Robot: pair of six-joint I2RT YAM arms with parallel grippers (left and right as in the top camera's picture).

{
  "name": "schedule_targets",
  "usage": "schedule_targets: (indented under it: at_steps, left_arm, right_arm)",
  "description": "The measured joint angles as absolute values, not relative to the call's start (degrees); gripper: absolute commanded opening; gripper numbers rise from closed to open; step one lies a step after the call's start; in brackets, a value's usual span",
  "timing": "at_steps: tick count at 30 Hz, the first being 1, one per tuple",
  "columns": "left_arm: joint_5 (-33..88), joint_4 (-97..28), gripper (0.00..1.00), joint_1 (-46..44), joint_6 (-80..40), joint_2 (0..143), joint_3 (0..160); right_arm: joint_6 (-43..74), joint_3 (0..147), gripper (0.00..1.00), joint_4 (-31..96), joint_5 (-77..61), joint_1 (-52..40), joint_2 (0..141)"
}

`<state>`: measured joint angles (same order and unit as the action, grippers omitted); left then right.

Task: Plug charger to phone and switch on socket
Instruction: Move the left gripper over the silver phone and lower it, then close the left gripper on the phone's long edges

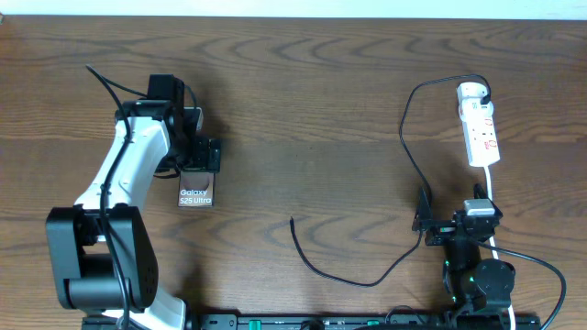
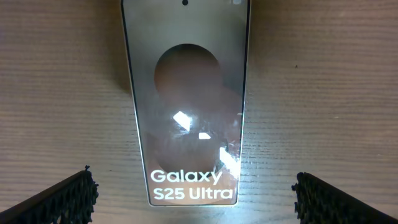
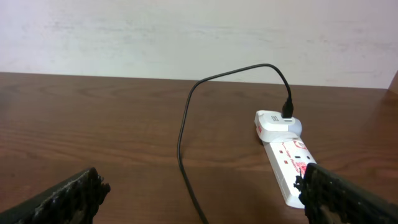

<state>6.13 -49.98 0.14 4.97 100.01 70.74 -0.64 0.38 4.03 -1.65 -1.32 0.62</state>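
Note:
The phone (image 1: 195, 191) lies flat on the wooden table at the left, with its "Galaxy S25 Ultra" lettering showing; it fills the left wrist view (image 2: 186, 106). My left gripper (image 1: 204, 156) is open and hovers over the phone, one finger on each side (image 2: 194, 183), touching nothing. The charger cable (image 1: 404, 137) runs from a white adapter on the far end of the socket strip (image 1: 481, 128), loops left and down, and ends in a free plug tip (image 1: 293, 220). My right gripper (image 1: 451, 220) is open and empty, with the cable (image 3: 181, 149) between its fingers (image 3: 200, 183) and the strip (image 3: 287, 163) to the right.
The strip's white cord (image 1: 492, 188) runs down past the right arm. The right arm's base (image 1: 481, 284) is at the front right and the left arm's base (image 1: 96, 266) at the front left. A pale wall (image 3: 186, 31) stands behind the table's far edge.

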Motion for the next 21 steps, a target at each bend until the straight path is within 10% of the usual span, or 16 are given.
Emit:
schedule_targets:
  at_steps: [21]
  left_arm:
    - [6.74, -45.3, 0.99, 0.14, 3.64, 107.15, 70.7]
  right_arm:
    - [-0.67, 0.38, 0.99, 4.03, -1.65, -1.32, 0.62]
